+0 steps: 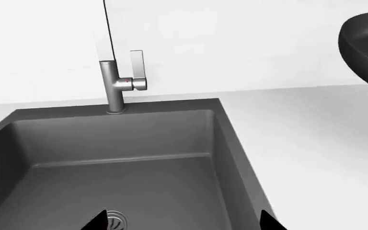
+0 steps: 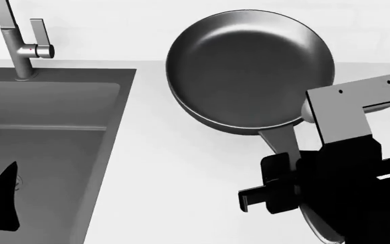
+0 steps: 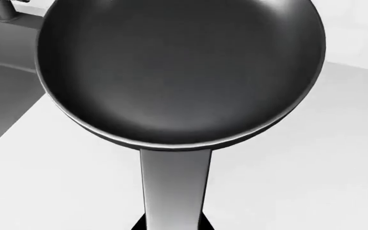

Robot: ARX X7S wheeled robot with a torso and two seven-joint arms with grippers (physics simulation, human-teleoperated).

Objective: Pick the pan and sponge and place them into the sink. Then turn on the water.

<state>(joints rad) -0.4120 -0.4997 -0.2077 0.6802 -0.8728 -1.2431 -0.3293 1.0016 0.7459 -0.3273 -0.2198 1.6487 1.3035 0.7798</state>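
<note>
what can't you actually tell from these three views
- Sponge: in no view, so its place is unknown.
- Right pincer grip on the pan handle: its own black body hides the contact in the head view, and the bottom edge cuts it off in the right wrist view.
- Left pincer: only two dark tips show over the sink.
- Tap spout: cut off by the top edge.

White wall rises behind a pale, matte countertop. A square grey metal tap with a flat lever stands at the counter's rear edge. Lighting even, diffuse.
</note>
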